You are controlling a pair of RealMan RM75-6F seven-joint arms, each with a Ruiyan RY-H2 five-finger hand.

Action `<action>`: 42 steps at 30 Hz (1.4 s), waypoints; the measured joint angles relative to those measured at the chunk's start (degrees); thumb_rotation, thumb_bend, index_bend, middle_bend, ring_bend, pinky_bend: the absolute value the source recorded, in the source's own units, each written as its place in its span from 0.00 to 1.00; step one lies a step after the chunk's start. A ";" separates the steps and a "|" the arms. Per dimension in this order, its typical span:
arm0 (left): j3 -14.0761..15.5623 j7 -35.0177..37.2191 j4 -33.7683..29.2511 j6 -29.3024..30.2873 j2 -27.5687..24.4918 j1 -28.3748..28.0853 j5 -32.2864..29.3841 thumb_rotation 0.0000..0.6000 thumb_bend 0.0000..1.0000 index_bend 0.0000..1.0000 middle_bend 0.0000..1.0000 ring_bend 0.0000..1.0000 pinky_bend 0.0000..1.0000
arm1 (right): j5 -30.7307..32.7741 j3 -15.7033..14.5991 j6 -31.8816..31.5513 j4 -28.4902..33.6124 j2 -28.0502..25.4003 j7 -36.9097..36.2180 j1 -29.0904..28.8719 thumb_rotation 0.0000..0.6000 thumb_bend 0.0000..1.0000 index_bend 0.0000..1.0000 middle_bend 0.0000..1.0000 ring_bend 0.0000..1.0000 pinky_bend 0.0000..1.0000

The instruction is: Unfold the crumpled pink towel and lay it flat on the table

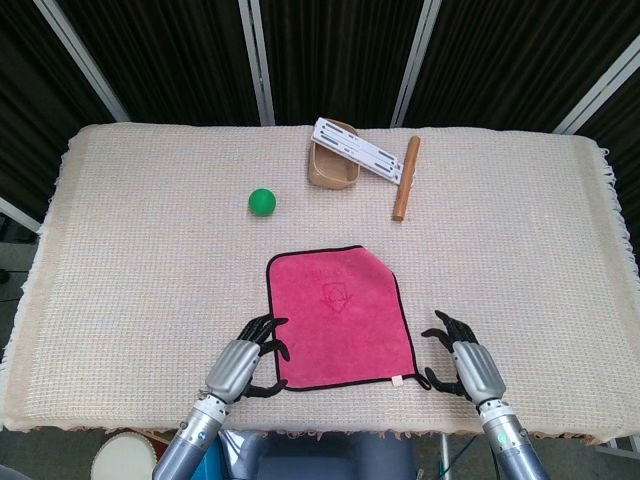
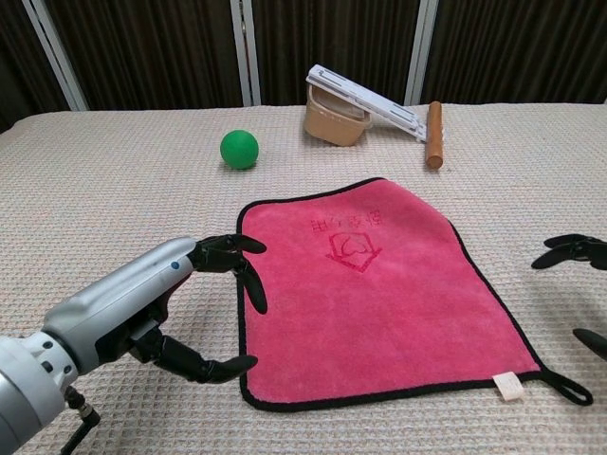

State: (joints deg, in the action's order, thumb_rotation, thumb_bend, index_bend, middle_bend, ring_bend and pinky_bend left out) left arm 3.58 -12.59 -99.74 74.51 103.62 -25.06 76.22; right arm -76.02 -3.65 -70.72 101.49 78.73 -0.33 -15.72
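Looking down from the head view, the pink towel (image 1: 340, 316) is spread out flat in the lower middle of the frame, black trim all round, with a small white tag at its lower right corner. The left hand (image 1: 245, 360) sits at the towel's lower left corner, fingers curled loosely apart, thumb tip right by the bottom edge, not gripping anything. The right hand (image 1: 462, 357) is just off the lower right corner, fingers spread, clear of the cloth and holding nothing. Up top in the middle there's a tan bowl (image 1: 331, 166) with a white ruler-ish strip (image 1: 362, 151) lying across it, a wooden stick (image 1: 405, 177) just right of that, and a green ball (image 1: 262, 201) off to the left. It all sits on a beige woven table cover (image 1: 140, 250).

Chest view, same deal: towel (image 2: 375, 289) lies flat in the middle, logo showing, its little loop and tag at the lower right. The left hand (image 2: 204, 303) takes up the lower left, fingers arched over the towel's left edge and thumb next to the near corner, with nothing pinched between them. Only the fingertips (image 2: 569, 248) of the right hand poke in at the right edge, apart from each other and off the towel. Ball (image 2: 239, 149), bowl (image 2: 334, 118) and stick (image 2: 434, 134) line the top.
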 measured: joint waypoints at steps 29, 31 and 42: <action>-7.73 -12.71 0.05 -9.84 -13.62 -7.40 -3.69 1.00 0.48 0.20 0.08 0.00 0.01 | -6.67 0.17 -2.77 -0.02 -8.29 -5.96 2.26 1.00 0.42 0.00 0.00 0.00 0.00; -9.52 -14.03 0.72 -11.25 -13.15 -8.91 -5.67 1.00 0.48 0.20 0.08 0.00 0.01 | -6.65 0.47 -2.26 -0.22 -8.63 -6.79 2.14 1.00 0.42 0.00 0.00 0.00 0.00; -21.46 -23.49 7.65 -19.53 -5.97 -23.22 -23.28 1.00 0.48 0.19 0.08 0.00 0.01 | -6.40 1.89 -0.97 -0.97 -9.78 -10.11 1.97 1.00 0.42 0.00 0.00 0.00 0.00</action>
State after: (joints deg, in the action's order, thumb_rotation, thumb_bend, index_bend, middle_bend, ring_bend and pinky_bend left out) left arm -17.88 -36.08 -92.09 54.98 97.65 -48.28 52.94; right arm -82.42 -1.76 -71.70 100.52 68.95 -10.45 -13.75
